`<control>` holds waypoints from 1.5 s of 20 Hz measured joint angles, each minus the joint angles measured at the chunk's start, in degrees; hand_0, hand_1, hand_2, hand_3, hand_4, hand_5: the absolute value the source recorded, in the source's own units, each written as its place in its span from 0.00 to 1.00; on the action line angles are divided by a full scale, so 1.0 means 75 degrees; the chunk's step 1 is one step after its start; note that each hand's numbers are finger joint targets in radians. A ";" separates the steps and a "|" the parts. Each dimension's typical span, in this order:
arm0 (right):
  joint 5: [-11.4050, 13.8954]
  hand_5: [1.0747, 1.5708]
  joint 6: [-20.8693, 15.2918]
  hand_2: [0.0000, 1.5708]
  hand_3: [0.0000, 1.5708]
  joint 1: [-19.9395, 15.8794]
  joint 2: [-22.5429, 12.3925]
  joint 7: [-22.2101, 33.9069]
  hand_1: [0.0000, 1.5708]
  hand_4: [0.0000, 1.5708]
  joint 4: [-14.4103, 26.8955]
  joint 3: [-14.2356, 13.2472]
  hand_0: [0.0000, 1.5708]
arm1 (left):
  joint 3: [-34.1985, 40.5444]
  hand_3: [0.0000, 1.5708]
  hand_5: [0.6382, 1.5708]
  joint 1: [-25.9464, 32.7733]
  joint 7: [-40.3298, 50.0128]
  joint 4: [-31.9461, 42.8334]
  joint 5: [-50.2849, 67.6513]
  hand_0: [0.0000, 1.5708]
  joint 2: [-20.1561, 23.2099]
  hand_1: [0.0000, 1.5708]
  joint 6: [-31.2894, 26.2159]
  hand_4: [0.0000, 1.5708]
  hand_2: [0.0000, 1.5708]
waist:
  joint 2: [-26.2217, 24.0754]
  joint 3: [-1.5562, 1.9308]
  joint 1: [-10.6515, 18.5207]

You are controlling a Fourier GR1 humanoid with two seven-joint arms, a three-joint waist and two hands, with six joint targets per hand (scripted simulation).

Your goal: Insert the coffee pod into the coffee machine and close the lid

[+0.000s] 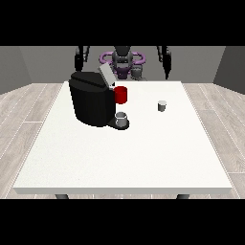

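A small grey coffee pod (pixel 162 105) stands upright on the white table (pixel 119 158), right of the machine. The black coffee machine (pixel 90 98) sits at the table's left centre with its grey lid (pixel 105 75) tilted up and open. A red part (pixel 121 94) shows at the machine's front, and a grey cup (pixel 122 118) rests on its base below. The hand at the view's left (pixel 79 62) and the hand at the view's right (pixel 167 72) hang beside the robot's body behind the table's far edge, away from pod and machine. Neither holds anything.
The robot's torso (pixel 122 61), with a purple ring, stands behind the far edge. A wooden floor surrounds the table. Bare tabletop stretches from the machine and pod to the near edge.
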 measured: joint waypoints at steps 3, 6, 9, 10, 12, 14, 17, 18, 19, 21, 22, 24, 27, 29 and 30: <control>-0.0018 1.00 -0.0066 0.00 0.00 -0.0092 0.0066 -0.0112 0.00 0.00 0.0227 -0.0112 0.00 | 0.0105 0.00 1.00 -0.0073 -0.0096 0.0090 -0.0009 0.00 0.0269 0.00 -0.0352 0.00 0.00 | -0.0084 0.0000 0.0011; -0.0118 1.00 -0.0017 0.00 0.00 -0.0209 0.0025 -0.0022 0.00 0.00 0.0264 -0.0212 0.00 | 0.0168 0.00 1.00 -0.0168 -0.0440 0.0164 -0.0132 0.00 0.0672 0.00 -0.0737 0.00 0.00 | -0.0127 0.0001 -0.0036; 0.0485 1.00 -0.0586 0.00 0.00 -0.0145 0.0052 -0.0212 0.00 0.00 0.0252 -0.0191 0.00 | 0.0228 0.00 1.00 -0.0221 -0.0903 0.0248 -0.0299 0.00 0.1201 0.00 -0.1158 0.00 0.00 | -0.0122 0.0000 -0.0130; 0.0608 1.00 -0.0722 0.00 0.00 -0.0120 0.0088 -0.0317 0.00 0.00 0.0264 -0.0185 0.00 | 0.0258 0.00 1.00 -0.0260 -0.1022 0.0292 -0.0356 0.00 0.1324 0.00 -0.1250 0.00 0.00 | -0.0115 -0.0001 -0.0168; 0.0838 1.00 -0.0986 0.00 0.00 -0.0266 0.0132 -0.0368 0.00 0.00 0.0338 -0.0195 0.00 | 0.0300 0.00 1.00 -0.0453 -0.1221 0.0438 -0.0530 0.00 0.1511 0.00 -0.1358 0.00 0.00 | 0.0012 -0.0001 -0.0213; 0.1021 1.00 -0.1117 0.00 0.00 -0.0348 0.0138 -0.0367 0.00 0.00 0.0332 -0.0146 0.00 | 0.0395 0.00 1.00 -0.0606 -0.1403 0.0710 -0.0714 0.00 0.1733 0.00 -0.1450 0.00 0.00 | 0.0119 0.0000 -0.0309; 0.1177 1.00 -0.1194 0.00 0.00 -0.0542 0.0215 -0.0346 0.00 0.00 0.0287 0.0003 0.00 | 0.0536 0.00 1.00 -0.1074 -0.1329 0.1145 -0.1009 0.00 0.2091 0.00 -0.1532 0.00 0.00 | 0.0367 0.0000 -0.0567; 0.1300 1.00 -0.1258 0.00 0.00 -0.0516 0.0304 -0.0328 0.00 0.00 0.0242 0.0151 0.00 | 0.0555 0.00 1.00 -0.1191 -0.1301 0.1325 -0.1121 0.00 0.2162 0.00 -0.1538 0.00 0.00 | 0.0390 -0.0001 -0.0652; 0.1338 1.00 -0.1267 0.00 0.00 -0.0528 0.0353 -0.0346 0.00 0.00 0.0207 0.0230 0.00 | 0.0667 0.00 1.00 -0.1344 -0.1308 0.1547 -0.1129 0.00 0.2321 0.00 -0.1645 0.00 0.00 | 0.0481 -0.0001 -0.0742; 0.1392 1.00 -0.1303 0.00 0.00 -0.0702 0.0431 -0.0366 0.00 0.00 0.0262 0.0311 0.00 | 0.0759 0.00 1.00 -0.1780 -0.1079 0.1836 -0.1207 0.00 0.2496 0.00 -0.1756 0.00 0.00 | 0.0665 0.0001 -0.0882; 0.1322 1.00 -0.1228 0.00 0.00 -0.0776 0.0385 -0.0320 0.00 0.00 0.0268 0.0260 0.00 | 0.0776 0.00 1.00 -0.1916 -0.1080 0.2006 -0.1295 0.00 0.2547 0.00 -0.1765 0.00 0.00 | 0.0740 0.0001 -0.0954; 0.1219 1.00 -0.1208 0.00 0.00 -0.1013 0.0438 -0.0253 0.00 0.00 0.0278 0.0215 0.00 | 0.0805 0.00 1.00 -0.2218 -0.1046 0.2289 -0.1492 0.00 0.2747 0.00 -0.1813 0.00 0.00 | 0.0947 0.0001 -0.1049; 0.1402 1.00 -0.1229 0.00 0.00 -0.1205 0.0463 -0.0009 0.00 0.00 0.0138 0.0406 0.00 | 0.0860 0.00 1.00 -0.2624 -0.1040 0.2890 -0.1769 0.00 0.3035 0.00 -0.1891 0.00 0.00 | 0.1237 -0.0003 -0.1316; 0.1506 1.00 -0.1280 0.00 0.00 -0.1332 0.0509 0.0150 0.00 0.00 0.0130 0.0483 0.00 | 0.0850 0.00 1.00 -0.2886 -0.1049 0.3276 -0.1962 0.00 0.3140 0.00 -0.1927 0.00 0.00 | 0.1380 -0.0002 -0.1387; 0.1536 1.00 -0.1291 0.00 0.00 -0.1379 0.0538 0.0192 0.00 0.00 0.0103 0.0525 0.00 | 0.0849 0.00 1.00 -0.2990 -0.1156 0.3488 -0.2075 0.00 0.3185 0.00 -0.1898 0.00 0.00 | 0.1485 -0.0002 -0.1431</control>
